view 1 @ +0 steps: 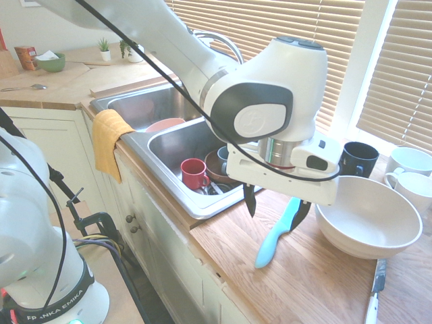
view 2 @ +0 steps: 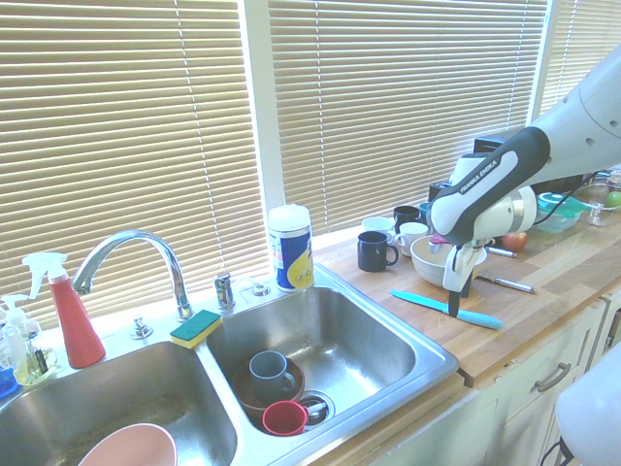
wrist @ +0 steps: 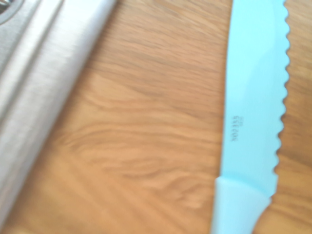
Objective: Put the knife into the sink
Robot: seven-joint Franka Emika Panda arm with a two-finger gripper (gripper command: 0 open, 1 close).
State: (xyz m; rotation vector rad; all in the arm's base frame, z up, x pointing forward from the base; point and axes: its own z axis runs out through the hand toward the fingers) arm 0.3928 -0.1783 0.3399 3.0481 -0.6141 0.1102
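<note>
The turquoise knife lies flat on the wooden counter, a little to the side of the sink. My gripper hangs open well above the knife, fingers pointing down. The blade lies below them, off to one side. I hold nothing. Up close, the wrist view shows the serrated blade and the sink's shiny rim. A red mug, a grey mug and a brown bowl sit in the sink.
A large white bowl stands just beyond the knife, with a dark mug and white mugs behind it. A white-handled metal knife lies nearby. A yellow cloth hangs over the counter edge by the second basin.
</note>
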